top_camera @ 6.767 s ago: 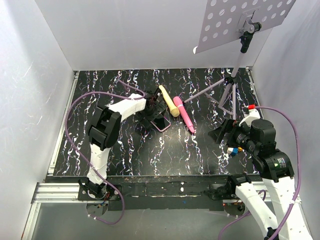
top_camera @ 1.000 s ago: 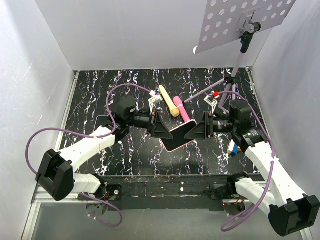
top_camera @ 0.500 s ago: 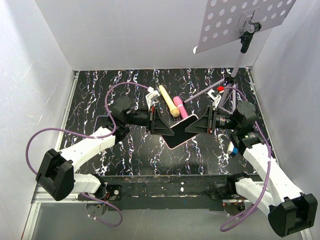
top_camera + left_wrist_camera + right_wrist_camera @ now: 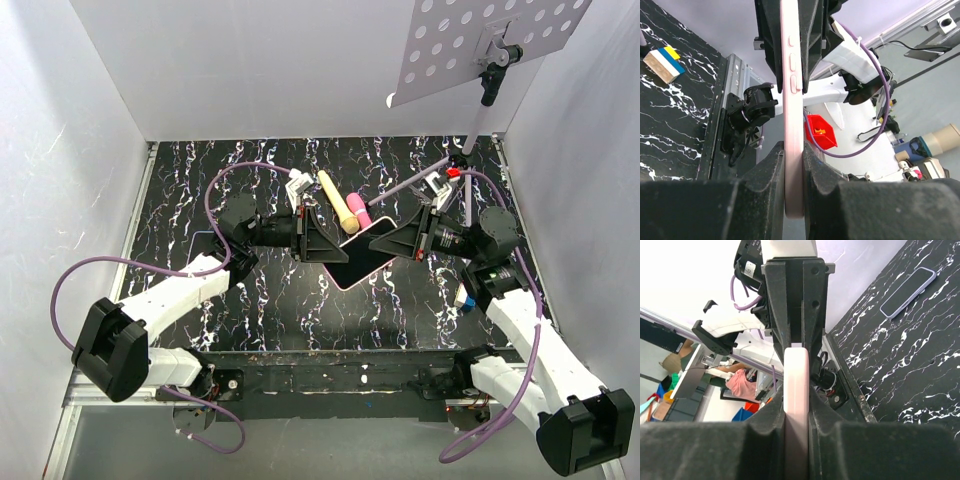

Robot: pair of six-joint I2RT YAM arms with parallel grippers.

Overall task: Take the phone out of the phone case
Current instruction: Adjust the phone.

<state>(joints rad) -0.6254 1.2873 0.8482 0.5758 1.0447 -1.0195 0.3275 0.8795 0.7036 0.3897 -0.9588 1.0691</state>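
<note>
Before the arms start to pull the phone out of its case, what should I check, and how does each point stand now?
1. Left tool shut on the phone case: ok.
2. Right tool shut on the case's opposite end: ok.
3. Case held above the table, not resting on it: ok.
4. Phone sits in the case, screen up: ok.
5. A corner of the case already peeled off the phone: cannot tell.
</note>
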